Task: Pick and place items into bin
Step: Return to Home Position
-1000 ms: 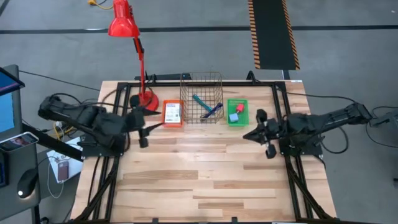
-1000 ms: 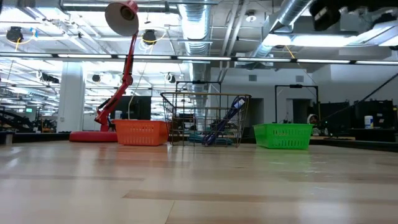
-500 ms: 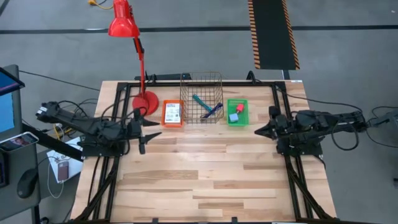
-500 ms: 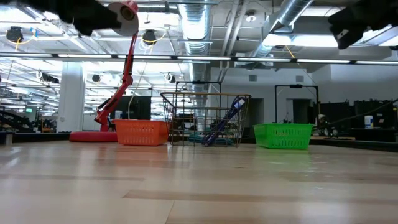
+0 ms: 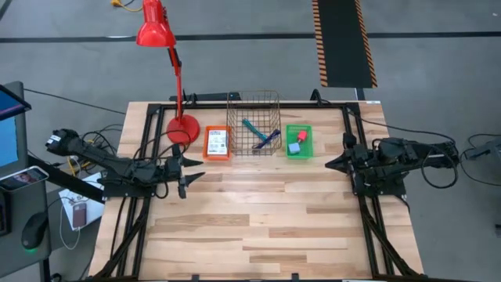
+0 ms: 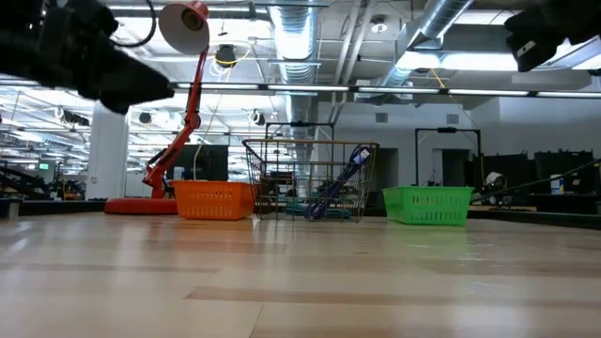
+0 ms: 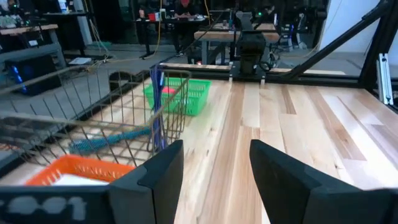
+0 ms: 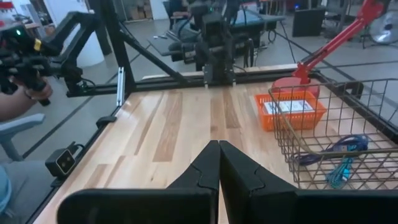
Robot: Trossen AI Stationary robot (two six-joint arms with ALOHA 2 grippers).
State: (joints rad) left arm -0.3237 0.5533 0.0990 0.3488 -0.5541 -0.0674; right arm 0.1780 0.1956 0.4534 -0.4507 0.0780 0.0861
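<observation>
Along the plank table's (image 5: 258, 223) far edge, bundled cables lie in the wire basket (image 5: 254, 92) and blocks (image 5: 302, 136) in the green plastic basket (image 5: 298, 126). Only the high view shows both blocks. The left gripper (image 7: 214, 152) gapes empty, and the right gripper (image 8: 219, 149) is pinched together, empty.

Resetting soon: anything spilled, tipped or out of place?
Nothing stands out. The orange plastic basket, wire basket and green plastic basket stand upright, nothing spilled; the left gripper and right gripper wait at the sides.
</observation>
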